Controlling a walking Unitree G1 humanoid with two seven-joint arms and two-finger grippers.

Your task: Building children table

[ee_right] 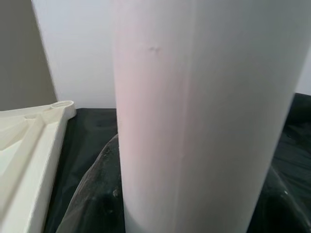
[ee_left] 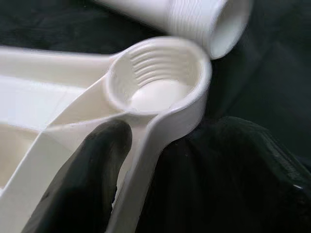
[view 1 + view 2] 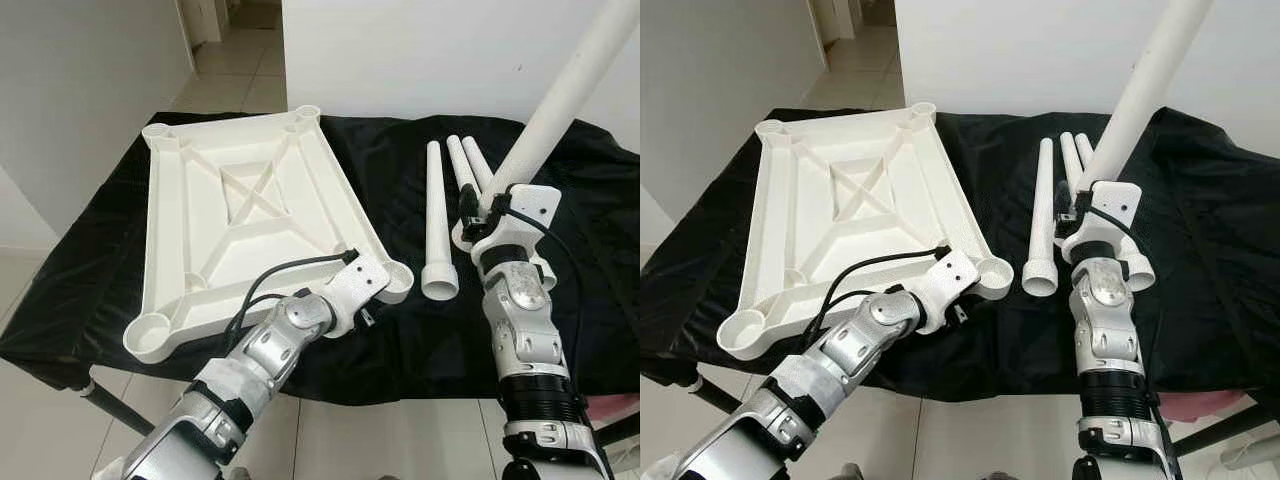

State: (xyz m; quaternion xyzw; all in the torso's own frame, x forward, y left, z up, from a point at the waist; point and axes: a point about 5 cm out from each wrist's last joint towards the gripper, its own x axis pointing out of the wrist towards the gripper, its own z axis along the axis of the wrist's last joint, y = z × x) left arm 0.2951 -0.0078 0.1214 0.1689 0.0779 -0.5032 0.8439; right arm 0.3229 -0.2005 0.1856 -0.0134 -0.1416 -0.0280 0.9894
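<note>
Currently left gripper (image 3: pixel 372 318) fingers are open around the tabletop (image 3: pixel 250 215) rim by the corner; right gripper (image 3: pixel 478 215) grips a raised leg (image 3: pixel 560 100), which could cross-thread if tilted.

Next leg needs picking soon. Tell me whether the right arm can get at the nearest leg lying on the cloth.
Probably not yet: the right gripper is shut on a raised table leg. The lying leg sits close beside it, unobstructed, on the black cloth.

**No readable text**

No words, labels, brands or numbers can be read anywhere. The tabletop (image 3: pixel 250 220), the legs (image 3: pixel 437 225) and the black cloth (image 3: pixel 400 180) are all plain and unmarked, and the arms carry no legible marking.
</note>
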